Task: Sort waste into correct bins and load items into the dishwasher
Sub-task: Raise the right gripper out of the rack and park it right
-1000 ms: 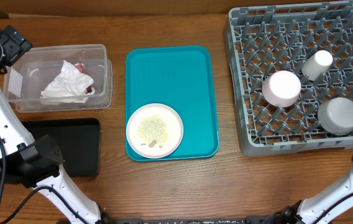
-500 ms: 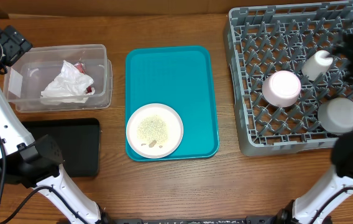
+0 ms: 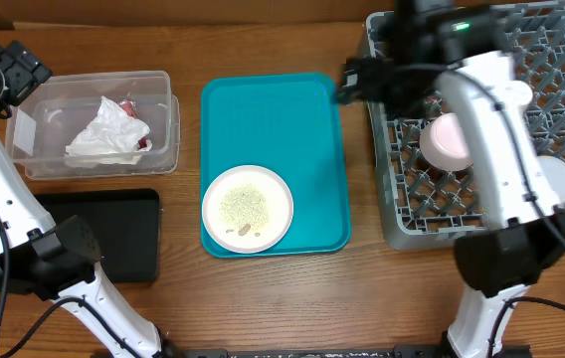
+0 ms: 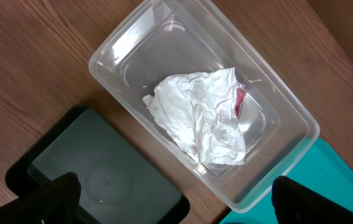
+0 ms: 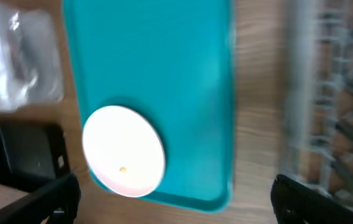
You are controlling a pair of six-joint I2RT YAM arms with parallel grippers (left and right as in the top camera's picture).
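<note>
- The right fingers [image 5: 55, 199] stand wide apart, empty, above the teal tray [image 3: 273, 119]; the left fingers [image 4: 55, 196] likewise, above the clear bin [image 4: 158, 50].
- The plate [image 3: 248, 207] lies flat on the teal tray, carrying crumbs [image 3: 246, 229]; an early tilt risks spilling them onto the surface [image 3: 362, 298].
- A shallow rim grip may slip.

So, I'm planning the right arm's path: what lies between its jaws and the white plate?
Only bare teal tray; nothing else sits on that stretch up to the white plate. The overhead view shows it best.

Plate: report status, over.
Left fingers open, empty, by clear bin. Right fingers open, empty, at tray edge. Plate on tray, crumbs on it. Nothing blocking.
</note>
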